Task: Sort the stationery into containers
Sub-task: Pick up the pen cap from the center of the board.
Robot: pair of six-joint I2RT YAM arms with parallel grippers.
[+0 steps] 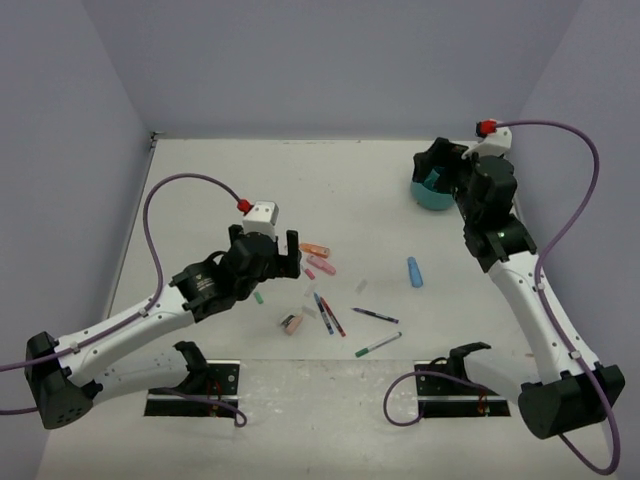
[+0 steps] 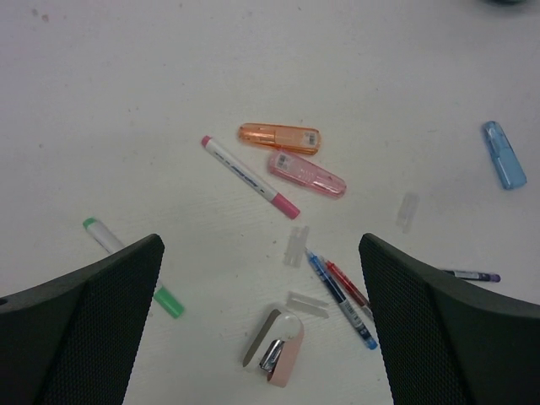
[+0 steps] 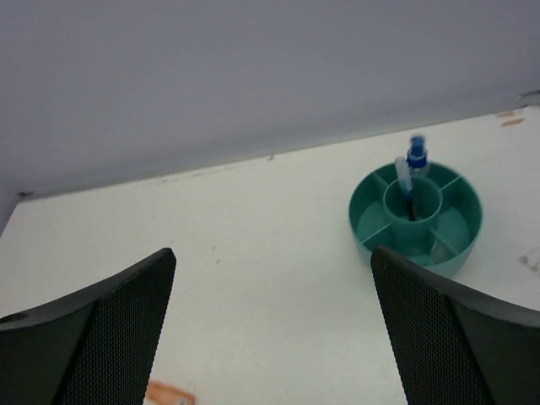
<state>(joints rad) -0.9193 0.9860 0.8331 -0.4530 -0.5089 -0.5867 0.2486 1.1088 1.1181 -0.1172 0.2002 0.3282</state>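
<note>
Left wrist view: the left gripper [image 2: 260,243] hangs wide open and empty over the scattered stationery. From the left lie one green-capped marker [image 2: 105,236], partly behind a finger, one pink-tipped marker [image 2: 249,177], one orange highlighter [image 2: 278,137] just beside one pink highlighter [image 2: 306,175], and one small pink-and-white stapler [image 2: 278,350]. A blue pen [image 2: 342,299] and a red pen [image 2: 344,282] lie side by side, and one light-blue highlighter [image 2: 504,153] is well apart. Three clear caps lie among them.

In the right wrist view the right gripper [image 3: 272,253] is spread, holding nothing. The teal organizer [image 3: 460,253] sits near the back wall. It holds one blue-capped bottle [image 3: 416,154] in a rear compartment and one pale-capped pen [image 3: 403,177] in the centre well.
</note>
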